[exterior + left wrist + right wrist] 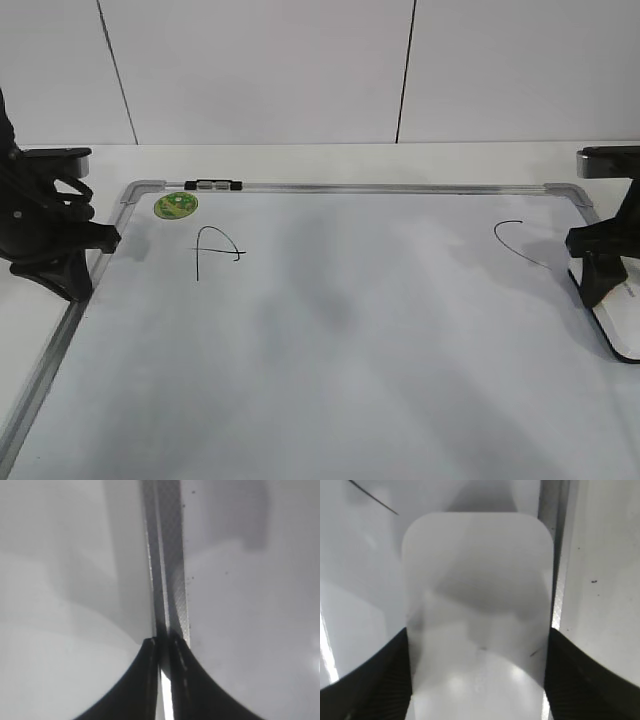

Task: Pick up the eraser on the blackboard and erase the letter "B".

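The blackboard (350,350) is a white board in a silver frame lying flat on the table. No letter "B" shows on it; the space between the black "A" (215,250) and the curved "C" stroke (520,242) is blank. The white eraser (620,325) lies at the board's right edge. In the right wrist view the eraser (477,580) fills the space between the jaws of my right gripper (477,635), which press on both its long sides. My right gripper also shows in the exterior view (597,285). My left gripper (72,280) is shut and empty over the board's left frame (167,555).
A round green sticker (175,206) and a small black-and-silver clip (213,185) sit at the board's far left corner. The right frame rail (552,510) runs beside the eraser. A white wall stands behind the table.
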Tool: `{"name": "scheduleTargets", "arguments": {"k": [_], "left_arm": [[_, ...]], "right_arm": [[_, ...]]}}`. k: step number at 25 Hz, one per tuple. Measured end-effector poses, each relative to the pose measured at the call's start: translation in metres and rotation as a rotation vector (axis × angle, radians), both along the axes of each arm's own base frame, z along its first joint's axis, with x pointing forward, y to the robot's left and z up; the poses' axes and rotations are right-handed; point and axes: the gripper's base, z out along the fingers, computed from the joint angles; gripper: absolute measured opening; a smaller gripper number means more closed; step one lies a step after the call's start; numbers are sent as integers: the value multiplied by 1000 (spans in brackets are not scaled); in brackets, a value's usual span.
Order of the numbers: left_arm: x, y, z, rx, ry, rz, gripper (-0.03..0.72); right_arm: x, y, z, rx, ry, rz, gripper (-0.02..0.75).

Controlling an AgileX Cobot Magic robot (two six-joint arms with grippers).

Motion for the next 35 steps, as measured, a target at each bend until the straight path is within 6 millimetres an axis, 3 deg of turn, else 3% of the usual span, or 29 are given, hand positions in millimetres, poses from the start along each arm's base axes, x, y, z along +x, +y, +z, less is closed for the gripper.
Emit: {"name": "scheduleTargets", "arguments": {"k": [17, 22, 27, 31, 35], "left_arm": [[0, 0, 0, 0, 0, 0, 22], [0, 0, 0, 0, 0, 0, 22], [0, 0, 0, 0, 0, 0, 22], [0, 0, 0, 0, 0, 0, 29], [0, 1, 0, 13, -3, -23, 97]], "right_arm": [[0, 0, 5, -2, 25, -3, 614], [9, 0, 34, 2, 44, -14, 602], [26, 4, 67, 40, -55, -26, 583], [26, 8, 73, 93, -65, -40, 582], [25, 9, 77, 100, -76, -42, 582]]}}
